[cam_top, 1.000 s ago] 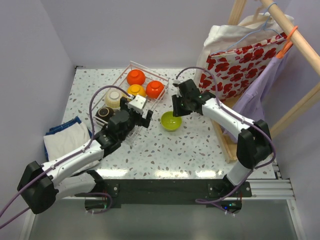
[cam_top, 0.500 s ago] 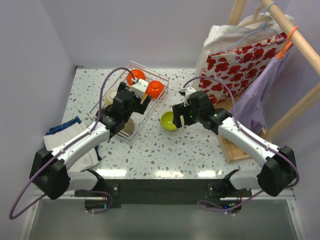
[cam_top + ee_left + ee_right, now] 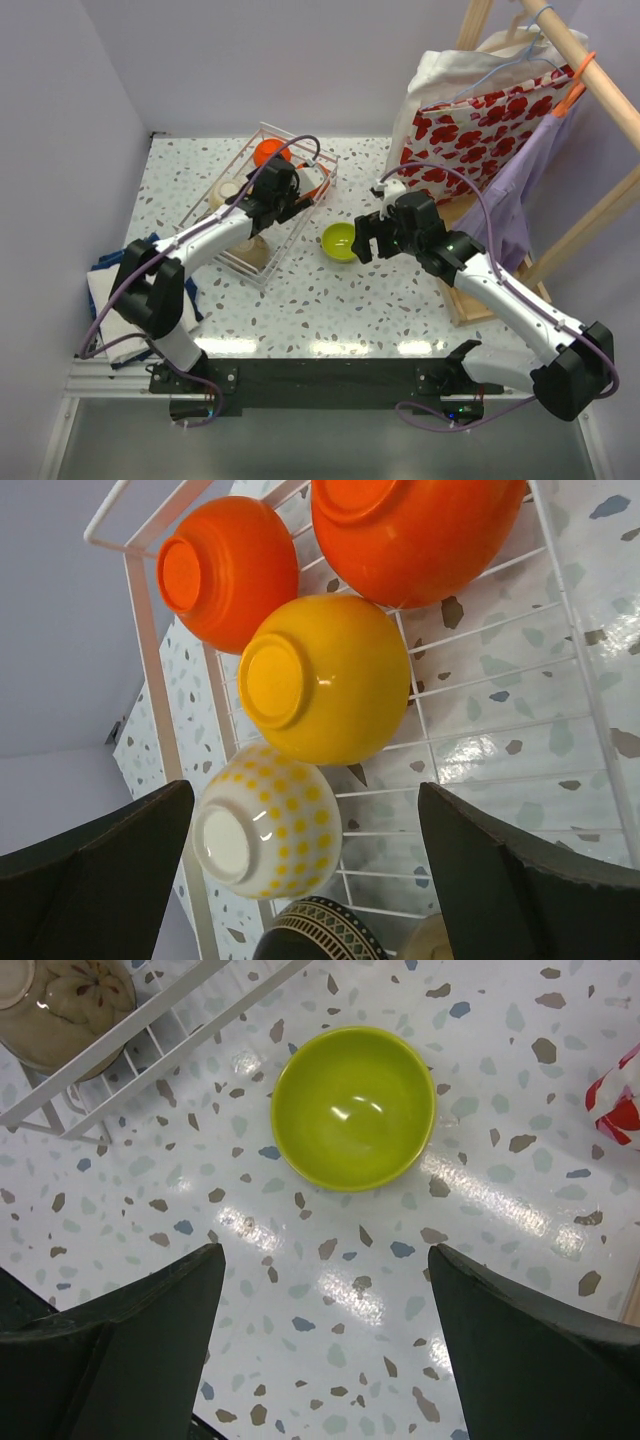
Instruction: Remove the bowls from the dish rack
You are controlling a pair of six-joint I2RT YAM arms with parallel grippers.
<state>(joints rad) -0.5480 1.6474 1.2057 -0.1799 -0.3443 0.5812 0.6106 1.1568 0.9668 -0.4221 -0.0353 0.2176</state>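
Our left gripper (image 3: pixel 305 810) gaped above glossy upturned bowls (image 3: pixel 325 680) in the wire rack (image 3: pixel 152 660); our right gripper (image 3: pixel 325 1252) gaped above the lime bowl (image 3: pixel 353 1107).

A wooden clothes rack (image 3: pixel 612 102) with red floral cloth (image 3: pixel 470 130) stands right; a folded towel (image 3: pixel 105 285) lies left.

The top external camera sits high above and behind the black mounting rail (image 3: pixel 330 385) at 6 o'clock, looking down toward 12 over the whole speckled white terrazzo tabletop (image 3: pixel 330 300) from afar. The left wrist camera looks at close range into the white wire dish rack (image 3: pixel 141 610), which the top view holds at 11 o'clock. The right wrist camera faces straight down, close above the round lime green bowl (image 3: pixel 353 1107). The top view shows this bowl (image 3: pixel 341 241) at centre, and a rack corner shows at the wrist view's 10 o'clock.
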